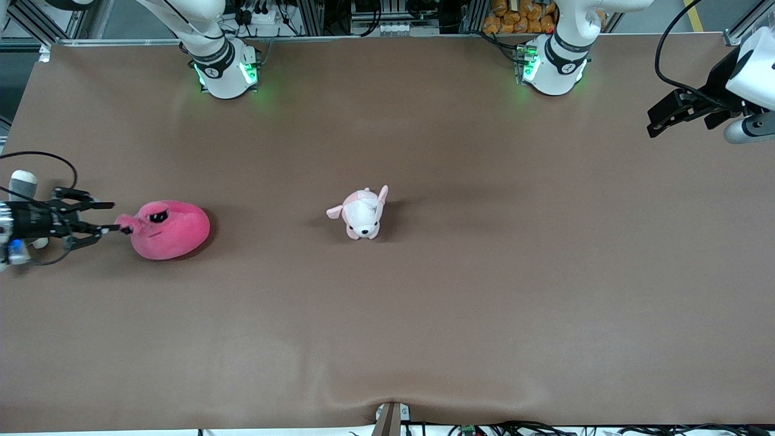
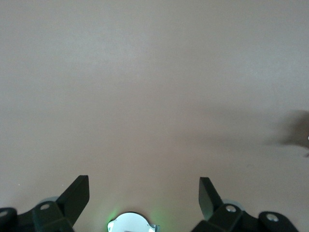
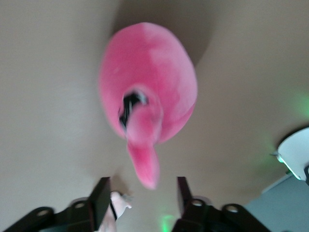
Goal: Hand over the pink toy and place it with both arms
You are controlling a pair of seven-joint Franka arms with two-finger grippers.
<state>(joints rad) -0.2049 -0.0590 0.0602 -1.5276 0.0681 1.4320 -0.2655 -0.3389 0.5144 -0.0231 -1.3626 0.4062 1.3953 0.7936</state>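
The pink toy (image 1: 168, 229) lies on the table at the right arm's end, eyes up. One ear (image 1: 125, 222) points at my right gripper (image 1: 115, 218). That gripper is raised above the toy and tilted, open, holding nothing. In the right wrist view the toy (image 3: 149, 82) fills the middle and its ear (image 3: 145, 164) ends just short of the open gripper (image 3: 143, 193). My left gripper (image 1: 652, 126) waits in the air over the left arm's end of the table. In the left wrist view it (image 2: 145, 193) is open and empty over bare table.
A pale pink-and-white puppy plush (image 1: 362, 213) stands at the table's middle. A grey-and-white plush (image 1: 23, 181) shows partly beside the right wrist at the table's edge. The arm bases (image 1: 225, 69) (image 1: 552, 66) stand along the back edge.
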